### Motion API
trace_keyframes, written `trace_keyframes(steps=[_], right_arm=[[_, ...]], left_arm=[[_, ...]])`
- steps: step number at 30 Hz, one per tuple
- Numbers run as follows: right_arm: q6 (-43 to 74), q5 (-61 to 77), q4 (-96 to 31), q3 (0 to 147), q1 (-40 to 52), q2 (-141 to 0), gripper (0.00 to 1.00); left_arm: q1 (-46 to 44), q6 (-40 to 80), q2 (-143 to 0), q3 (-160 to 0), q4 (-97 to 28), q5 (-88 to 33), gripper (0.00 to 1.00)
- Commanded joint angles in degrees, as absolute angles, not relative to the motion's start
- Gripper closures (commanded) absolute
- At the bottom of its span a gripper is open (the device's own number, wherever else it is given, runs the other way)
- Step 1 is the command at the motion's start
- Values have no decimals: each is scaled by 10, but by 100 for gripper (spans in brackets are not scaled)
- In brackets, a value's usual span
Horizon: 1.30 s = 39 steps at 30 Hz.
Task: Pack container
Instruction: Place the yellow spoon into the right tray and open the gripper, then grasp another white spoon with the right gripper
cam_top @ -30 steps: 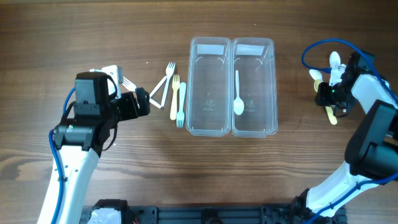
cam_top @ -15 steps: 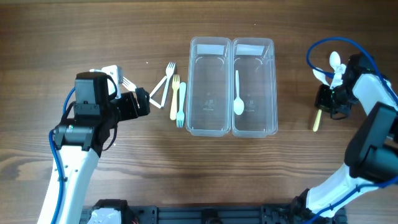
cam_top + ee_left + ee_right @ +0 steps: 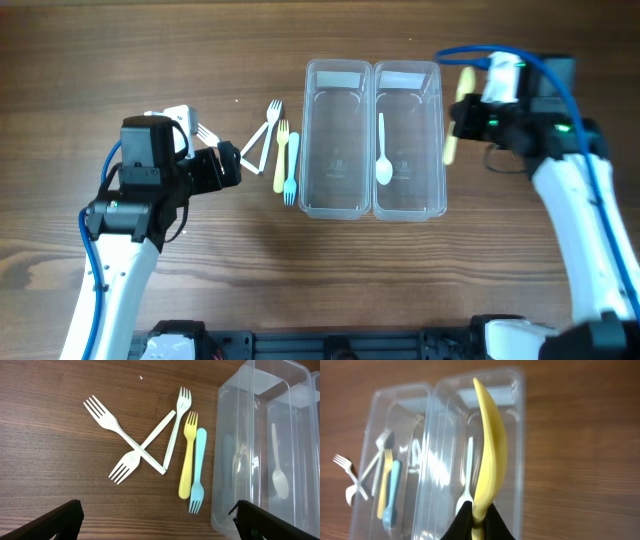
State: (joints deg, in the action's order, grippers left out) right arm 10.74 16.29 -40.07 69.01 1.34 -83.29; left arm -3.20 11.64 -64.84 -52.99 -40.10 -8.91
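Whereas a second ago the right gripper (image 3: pixel 458 122) sat far right on the table, it now hangs at the outer rim of the right container (image 3: pixel 407 72), pinching the yellow spoon (image 3: pixel 451 145). The left gripper (image 3: pixel 232 163) is unmoved, spread wide near the forks (image 3: pixel 187 462). Only the right wrist view shows the pinch on the spoon's handle.

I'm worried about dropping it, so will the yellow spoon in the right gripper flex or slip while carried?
Probably stiff and light: the yellow spoon stands straight out from the right gripper, pinched near its middle, without drooping. Its smooth, glossy plastic might pivot or slip in that narrow pinch.
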Motion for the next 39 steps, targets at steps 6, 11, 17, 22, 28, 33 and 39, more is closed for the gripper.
trace_keyframes(steps=[6, 11, 17, 22, 28, 33, 39], right_arm=[[150, 140, -346, 661, 84, -981, 96], [118, 144, -339, 681, 90, -961, 71], [103, 59, -330, 708, 66, -860, 43], [103, -3, -340, 708, -27, -822, 42], [-5, 0, -303, 708, -155, -906, 39], [-213, 28, -251, 708, -170, -1013, 44], [-242, 25, -202, 708, -173, -1071, 45]], left_arm=[[-27, 107, -649, -540, -401, -94, 0], [-27, 107, -649, -540, -401, -94, 0], [-27, 107, -649, -540, -401, -94, 0], [-27, 107, -649, -540, -401, -94, 0], [-27, 107, -649, -540, -401, -94, 0], [-27, 107, -649, -540, -401, -94, 0], [-27, 107, -649, -540, -402, -94, 0]])
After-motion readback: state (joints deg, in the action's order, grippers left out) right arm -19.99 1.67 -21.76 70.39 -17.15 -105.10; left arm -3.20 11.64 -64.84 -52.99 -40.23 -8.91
